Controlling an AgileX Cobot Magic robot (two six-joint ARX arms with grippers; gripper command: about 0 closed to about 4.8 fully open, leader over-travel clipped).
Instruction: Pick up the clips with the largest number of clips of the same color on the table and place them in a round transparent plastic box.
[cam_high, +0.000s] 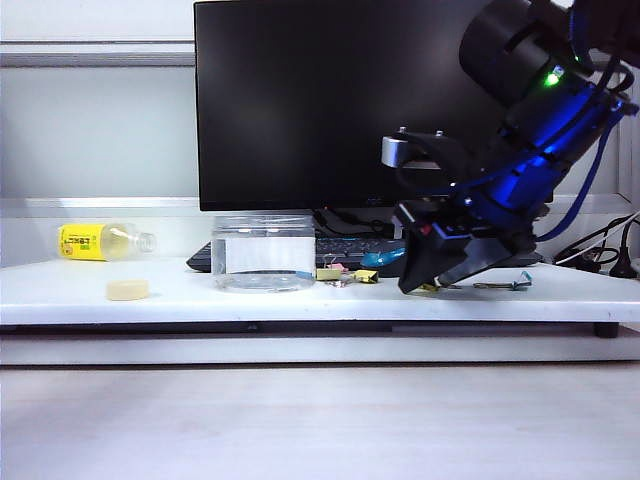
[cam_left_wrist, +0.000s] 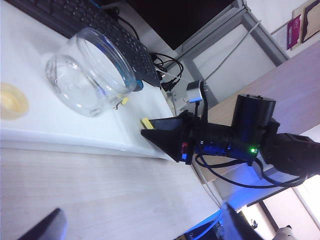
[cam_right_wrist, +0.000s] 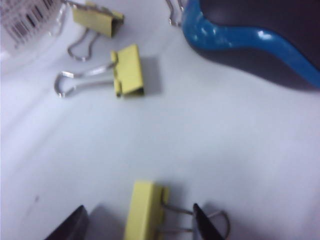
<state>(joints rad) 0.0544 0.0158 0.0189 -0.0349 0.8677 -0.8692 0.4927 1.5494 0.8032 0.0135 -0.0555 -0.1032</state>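
Between the spread fingertips of our right gripper (cam_right_wrist: 137, 222) lies a yellow clip (cam_right_wrist: 144, 212), right of the round transparent plastic box (cam_high: 264, 252), so we are now closing on it, our left gripper (cam_left_wrist: 137, 227) parked open.

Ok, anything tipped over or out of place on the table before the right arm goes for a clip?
One thing: the yellow-labelled bottle lies on its side at the far left, a beige disc nearby. No spill shows. The round transparent plastic box stands upright, and the right gripper is closing on a yellow clip.
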